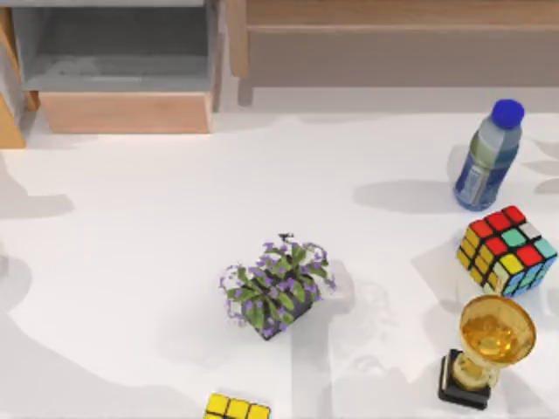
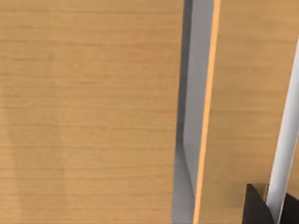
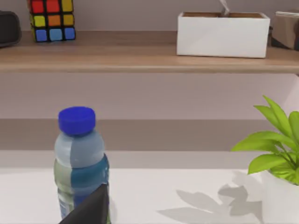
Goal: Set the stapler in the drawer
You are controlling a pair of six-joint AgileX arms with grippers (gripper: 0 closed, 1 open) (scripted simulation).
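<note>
- Left gripper (image 2: 276, 212) seems close against wood panels (image 2: 93, 112).
- Drawer (image 1: 127, 112) sits open, far left on the counter (image 1: 131, 262).
- You could bump the wood.
- Right gripper (image 3: 88, 212) waits by the bottle (image 3: 79, 158); you cannot tell its state.

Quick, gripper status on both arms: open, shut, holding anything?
Left gripper: cannot be told; its wrist camera faces the light tan wooden front panel of the grey-walled drawer.
Right gripper: cannot be told; its wrist camera faces the blue-capped clear plastic bottle.

Overhead view of table (image 1: 131, 262), right wrist level facing bottle (image 1: 486, 159)
</note>
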